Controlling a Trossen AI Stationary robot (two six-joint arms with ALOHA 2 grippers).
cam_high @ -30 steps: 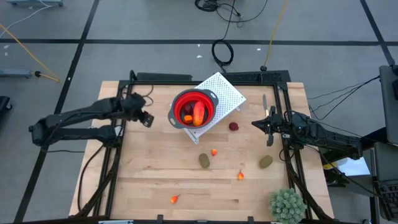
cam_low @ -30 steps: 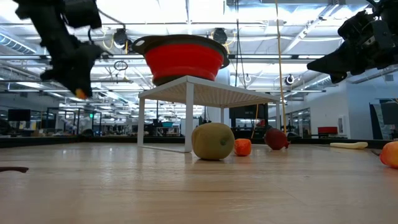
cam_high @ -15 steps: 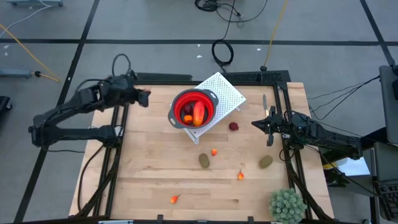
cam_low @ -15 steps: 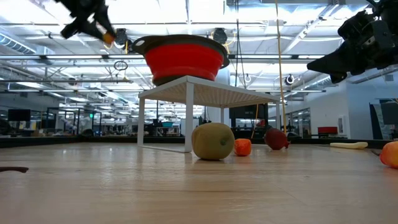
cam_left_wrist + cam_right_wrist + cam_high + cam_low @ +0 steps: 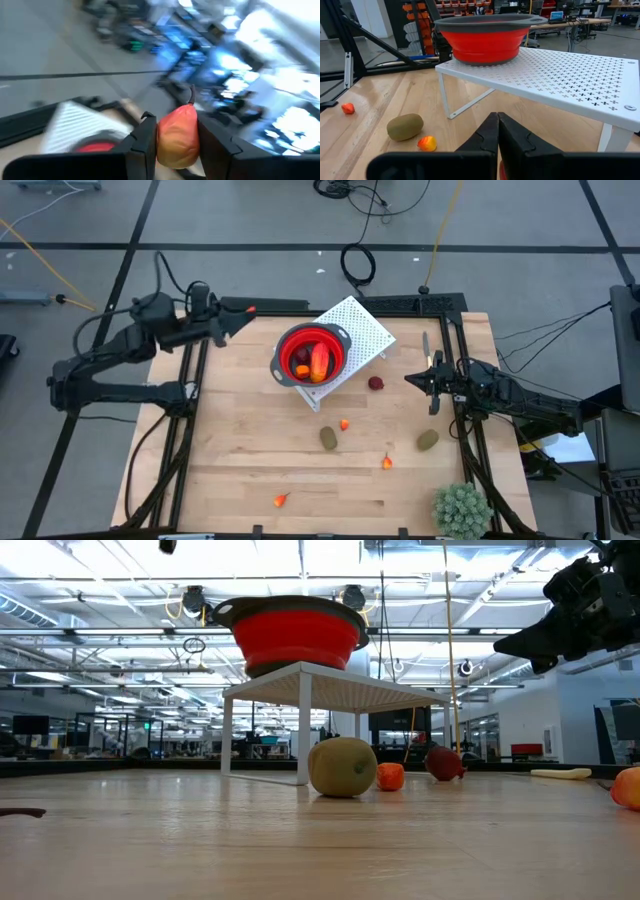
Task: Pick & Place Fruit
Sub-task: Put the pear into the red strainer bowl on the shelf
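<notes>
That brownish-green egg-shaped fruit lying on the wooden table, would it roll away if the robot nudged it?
Probably. The brownish-green oval fruit is rounded all over and touches the wooden table on a small patch, so a nudge would likely roll or wobble it. It holds its shape, so it seems stiff. As a small toy piece, it is probably light.

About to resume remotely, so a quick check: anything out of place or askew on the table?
Nothing spilled or damaged. The white perforated metal shelf sits skewed to the table edges, and the round red bowl overhangs its left side. The left tool, shut on a small orange-red pear, is held high over the table's far-left part.
</notes>
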